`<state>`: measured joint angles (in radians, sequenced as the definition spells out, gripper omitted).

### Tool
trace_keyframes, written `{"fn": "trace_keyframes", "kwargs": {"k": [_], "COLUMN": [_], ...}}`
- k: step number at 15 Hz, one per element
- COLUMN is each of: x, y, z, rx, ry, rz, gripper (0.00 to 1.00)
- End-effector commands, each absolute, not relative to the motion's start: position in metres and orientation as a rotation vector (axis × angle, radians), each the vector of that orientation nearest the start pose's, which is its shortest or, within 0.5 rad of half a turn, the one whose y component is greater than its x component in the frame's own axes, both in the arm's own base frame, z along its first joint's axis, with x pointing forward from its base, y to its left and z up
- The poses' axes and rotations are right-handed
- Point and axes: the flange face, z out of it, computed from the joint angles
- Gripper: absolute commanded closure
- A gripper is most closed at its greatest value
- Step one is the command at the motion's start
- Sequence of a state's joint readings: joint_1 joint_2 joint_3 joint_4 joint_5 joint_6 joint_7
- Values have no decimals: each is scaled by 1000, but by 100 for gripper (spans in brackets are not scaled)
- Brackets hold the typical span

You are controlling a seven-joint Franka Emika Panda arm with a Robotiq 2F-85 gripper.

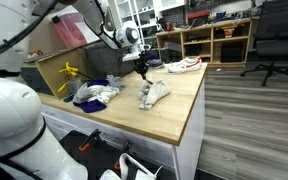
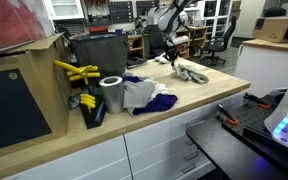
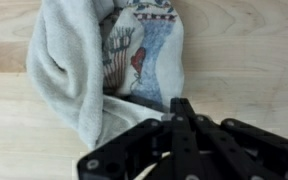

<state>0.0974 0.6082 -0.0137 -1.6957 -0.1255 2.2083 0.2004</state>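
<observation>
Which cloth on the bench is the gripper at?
Find the wooden worktop, then its middle, where the shut gripper meets a pale grey cloth lying alone. Unlike the blue-and-white heap beside the yellow tools, it shows a printed picture lining in the wrist view.

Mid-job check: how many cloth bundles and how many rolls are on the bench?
Cloth bundles: 3 (patterned towel, blue-and-white heap, white piece with red trim)
Rolls: 1 (grey roll)
Total: 4
</observation>
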Motion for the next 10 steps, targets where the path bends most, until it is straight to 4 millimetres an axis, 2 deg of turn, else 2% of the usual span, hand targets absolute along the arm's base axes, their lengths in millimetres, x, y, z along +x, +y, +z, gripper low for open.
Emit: {"fn": "trace_keyframes", "kwargs": {"k": [1,5,10], "x": [658,653,658], "y": [65,75,103], "z": [255,251,243], "rx": [-3289,-3313,-3322], "ry": [29,-29,-105], "rz": [62,56,22], "gripper": [100,100,100]}}
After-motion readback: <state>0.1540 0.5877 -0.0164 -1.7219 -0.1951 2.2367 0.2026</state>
